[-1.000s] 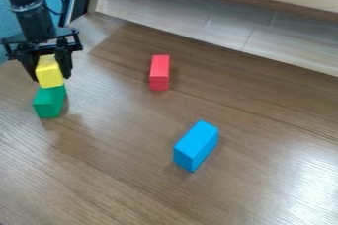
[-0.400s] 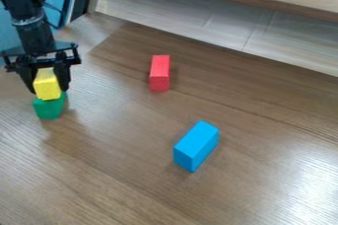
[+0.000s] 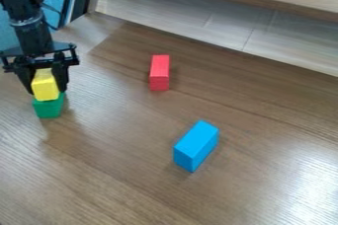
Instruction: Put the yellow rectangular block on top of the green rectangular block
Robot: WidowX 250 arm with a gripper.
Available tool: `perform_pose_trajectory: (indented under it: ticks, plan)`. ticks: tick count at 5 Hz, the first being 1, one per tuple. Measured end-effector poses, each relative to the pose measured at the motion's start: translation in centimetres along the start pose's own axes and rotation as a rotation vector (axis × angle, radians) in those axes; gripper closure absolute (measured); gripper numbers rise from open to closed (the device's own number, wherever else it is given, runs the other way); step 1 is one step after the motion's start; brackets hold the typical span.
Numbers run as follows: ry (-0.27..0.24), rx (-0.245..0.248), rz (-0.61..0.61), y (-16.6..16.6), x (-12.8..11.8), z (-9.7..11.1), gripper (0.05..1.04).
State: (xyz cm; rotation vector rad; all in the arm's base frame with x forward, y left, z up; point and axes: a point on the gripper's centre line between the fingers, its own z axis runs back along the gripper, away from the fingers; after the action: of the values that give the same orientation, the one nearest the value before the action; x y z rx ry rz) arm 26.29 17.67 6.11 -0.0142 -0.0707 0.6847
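Observation:
At the left of the view the black gripper [image 3: 46, 89] hangs down, shut on the yellow block [image 3: 45, 87], one finger on either side of it. Directly below is the green block [image 3: 49, 108], lying on the table with its upper part hidden behind the yellow one. The yellow block's lower edge overlaps the green block's top in the view and appears to be at its surface; whether they touch I cannot tell for sure.
A red block [image 3: 159, 73] lies right of the gripper, near the view's upper middle. Nearer the front is a blue block [image 3: 196, 146]. The wooden table [image 3: 119, 169] ends at the back against a pale raised panel [image 3: 198, 17].
The gripper has come down with the yellow block in it and shifted slightly left, covering more of the green block. The red and blue blocks have kept their places.

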Motion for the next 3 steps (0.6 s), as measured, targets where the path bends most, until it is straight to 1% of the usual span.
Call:
perform_pose_trajectory:
  ticks: [1,2,3]
  plan:
    - [0.004,0.006,0.009,0.62,0.00,-0.08,0.477]
    - [0.020,0.015,0.009,0.75,-0.09,-0.44,0.407]
    - [0.047,0.027,0.036,0.99,-0.32,-0.94,0.122]
